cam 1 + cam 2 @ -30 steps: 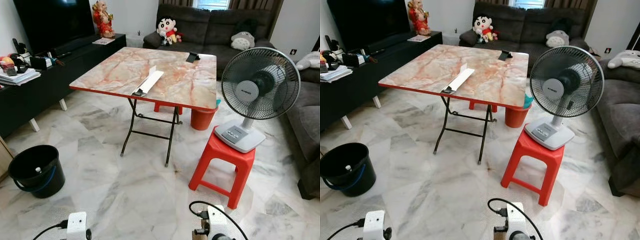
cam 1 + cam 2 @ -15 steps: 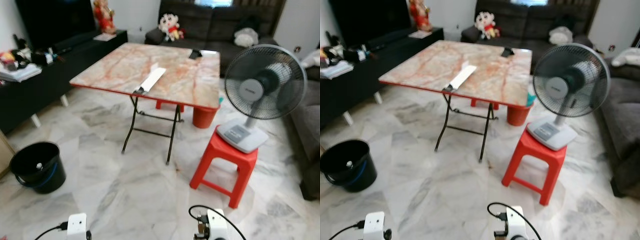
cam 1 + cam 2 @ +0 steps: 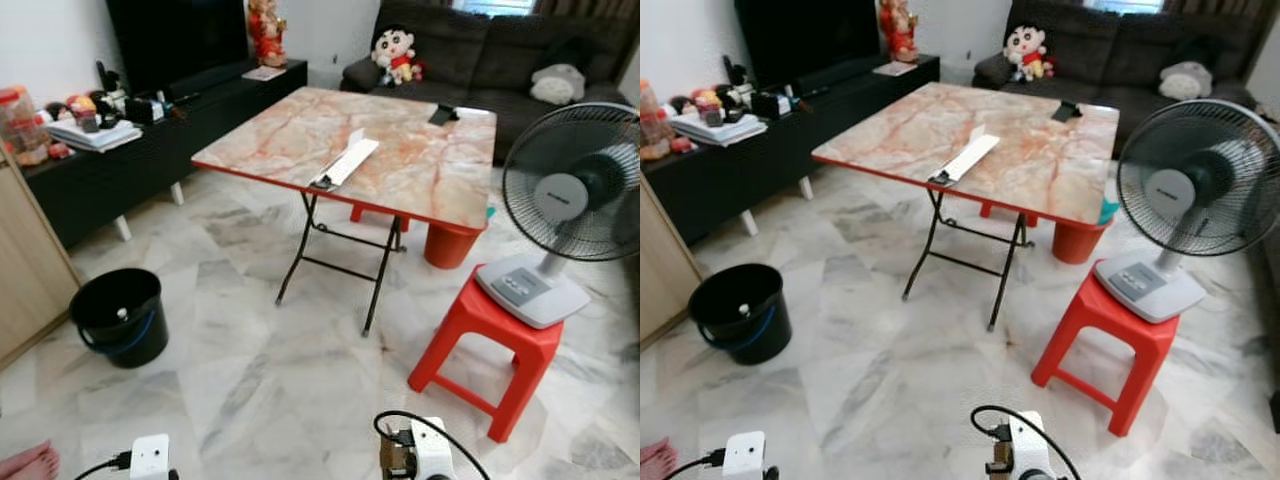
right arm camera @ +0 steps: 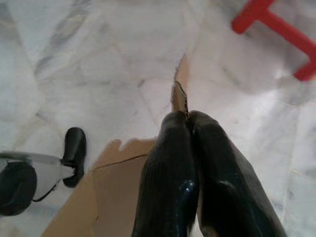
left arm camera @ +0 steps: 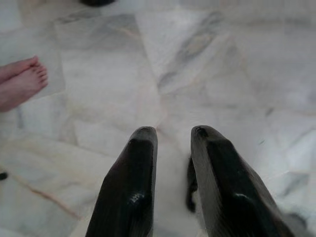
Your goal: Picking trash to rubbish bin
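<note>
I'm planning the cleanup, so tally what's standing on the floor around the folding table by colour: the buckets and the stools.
Black bucket: 1
Red bucket: 1, under the table's right edge
Red stool: 1 with the fan on it, plus 1 more partly hidden under the folding table
Total: 4

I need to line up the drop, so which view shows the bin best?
Left eye view: the black bin stands whole on the floor, left of the table, its open mouth visible. The right eye view shows it too, slightly lower left. The left wrist view catches a dark edge, perhaps the bin.
</note>
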Controlling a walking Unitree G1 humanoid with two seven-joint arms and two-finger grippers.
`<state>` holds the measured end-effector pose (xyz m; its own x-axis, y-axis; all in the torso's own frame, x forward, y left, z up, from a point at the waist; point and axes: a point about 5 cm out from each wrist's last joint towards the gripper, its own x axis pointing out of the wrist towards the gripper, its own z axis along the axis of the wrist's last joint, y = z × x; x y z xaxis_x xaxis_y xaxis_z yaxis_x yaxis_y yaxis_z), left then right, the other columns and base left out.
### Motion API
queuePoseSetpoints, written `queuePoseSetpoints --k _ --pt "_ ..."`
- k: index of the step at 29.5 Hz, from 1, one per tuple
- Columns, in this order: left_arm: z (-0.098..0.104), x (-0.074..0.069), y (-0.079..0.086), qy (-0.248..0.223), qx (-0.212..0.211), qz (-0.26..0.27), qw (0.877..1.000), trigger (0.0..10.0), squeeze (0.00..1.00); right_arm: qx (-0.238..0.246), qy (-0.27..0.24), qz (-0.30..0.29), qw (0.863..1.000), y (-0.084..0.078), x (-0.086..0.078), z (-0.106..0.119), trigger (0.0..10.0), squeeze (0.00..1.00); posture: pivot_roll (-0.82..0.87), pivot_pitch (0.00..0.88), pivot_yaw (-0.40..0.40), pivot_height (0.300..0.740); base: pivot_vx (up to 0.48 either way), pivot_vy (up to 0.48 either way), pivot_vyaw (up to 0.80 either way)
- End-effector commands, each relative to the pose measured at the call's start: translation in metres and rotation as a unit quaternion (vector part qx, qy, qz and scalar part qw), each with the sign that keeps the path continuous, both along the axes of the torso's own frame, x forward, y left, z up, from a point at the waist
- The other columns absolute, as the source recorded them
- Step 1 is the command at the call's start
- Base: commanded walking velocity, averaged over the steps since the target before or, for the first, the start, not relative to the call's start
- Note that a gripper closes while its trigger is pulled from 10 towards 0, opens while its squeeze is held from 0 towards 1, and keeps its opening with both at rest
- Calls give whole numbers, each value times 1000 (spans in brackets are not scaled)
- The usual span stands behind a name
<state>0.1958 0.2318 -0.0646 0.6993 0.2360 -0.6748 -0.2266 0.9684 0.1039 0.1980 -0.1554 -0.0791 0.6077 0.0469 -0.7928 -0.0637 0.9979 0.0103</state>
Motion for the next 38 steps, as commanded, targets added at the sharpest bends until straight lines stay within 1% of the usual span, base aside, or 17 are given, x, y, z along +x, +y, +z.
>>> queuePoseSetpoints --k 1,6,12,17,28,34,38 --pt "-4 -8 3 13 1 10 1000 10000 0 5 -17 11 1000 4 8 4 10000 0 33 0 -31 740 296 0 800" --pt "-4 -9 5 12 1 11 1000 10000 0 11 -18 3 1000 5 8 4 10000 0 37 0 -27 740 310 0 800" --pt "-3 -10 7 13 4 10 1000 10000 0 22 -25 -11 999 6 9 5 10000 0 42 0 -26 740 321 0 0" --pt "-3 -10 10 12 6 14 1000 10000 0 18 -30 6 999 8 10 6 10000 0 54 0 -25 740 322 0 0" --pt "-2 -9 10 11 6 14 1000 10000 0 16 -30 7 999 8 11 7 10000 0 55 0 -25 740 322 0 800" --pt "0 -6 11 6 4 22 1000 10000 0 11 -32 10 999 5 12 7 10000 0 55 0 -31 740 322 0 0" --pt "-1 -6 12 5 4 26 1000 10000 0 2 -29 15 999 3 10 6 10000 0 53 0 -36 740 323 0 800"
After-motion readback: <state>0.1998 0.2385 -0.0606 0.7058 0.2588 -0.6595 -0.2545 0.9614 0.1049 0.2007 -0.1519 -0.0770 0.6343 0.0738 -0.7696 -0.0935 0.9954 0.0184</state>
